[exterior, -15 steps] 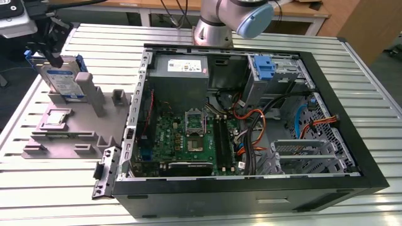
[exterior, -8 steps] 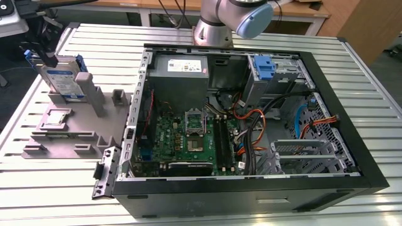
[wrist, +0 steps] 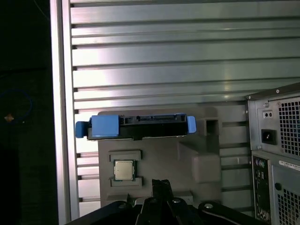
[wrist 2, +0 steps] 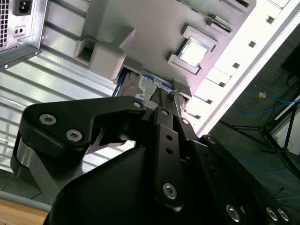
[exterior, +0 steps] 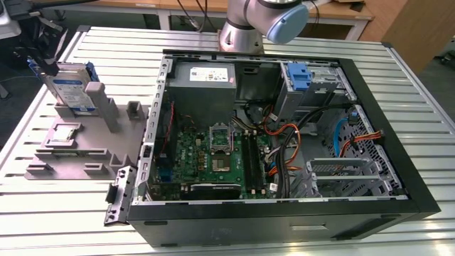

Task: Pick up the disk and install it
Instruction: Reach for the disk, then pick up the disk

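Slatted metal table (exterior: 64,224) carries an open computer case (exterior: 284,213)

Exterior view: a grey fixture (exterior: 67,160) sits at the view's left of the case. The disk (exterior: 71,85) stands on edge in one of its slots, outside the case.

Second wrist view: gripper (wrist 2: 164,96) fingers look pressed together, pinching nothing. They are near the disk's labelled face and not touching it.

First wrist view: the disk shows edge-on with blue rails at both ends. A small chip (wrist: 123,169) lies between it and the gripper.

Grasp step, as judged: spread the fingers, centre over the top edge, clamp the flat faces between the rails, and lift straight to clear the slot
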You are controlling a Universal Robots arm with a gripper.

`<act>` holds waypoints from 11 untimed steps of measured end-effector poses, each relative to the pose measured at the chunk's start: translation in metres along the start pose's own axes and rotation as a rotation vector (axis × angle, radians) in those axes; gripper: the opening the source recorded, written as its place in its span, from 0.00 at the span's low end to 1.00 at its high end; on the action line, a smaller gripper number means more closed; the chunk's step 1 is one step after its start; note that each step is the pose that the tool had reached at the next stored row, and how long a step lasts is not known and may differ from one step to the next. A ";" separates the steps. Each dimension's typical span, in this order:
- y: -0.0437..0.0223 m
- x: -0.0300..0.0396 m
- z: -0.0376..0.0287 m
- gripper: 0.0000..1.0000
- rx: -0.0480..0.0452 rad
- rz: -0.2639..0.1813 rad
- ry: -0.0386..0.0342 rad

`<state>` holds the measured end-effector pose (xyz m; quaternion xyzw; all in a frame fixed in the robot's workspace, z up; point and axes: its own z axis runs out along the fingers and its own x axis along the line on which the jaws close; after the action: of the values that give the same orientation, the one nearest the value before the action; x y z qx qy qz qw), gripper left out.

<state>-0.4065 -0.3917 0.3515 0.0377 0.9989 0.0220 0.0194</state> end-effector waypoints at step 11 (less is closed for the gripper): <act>0.0001 -0.0015 0.0001 0.10 0.0002 0.000 0.0018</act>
<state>-0.4050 -0.3917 0.3515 0.0378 0.9989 0.0219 0.0185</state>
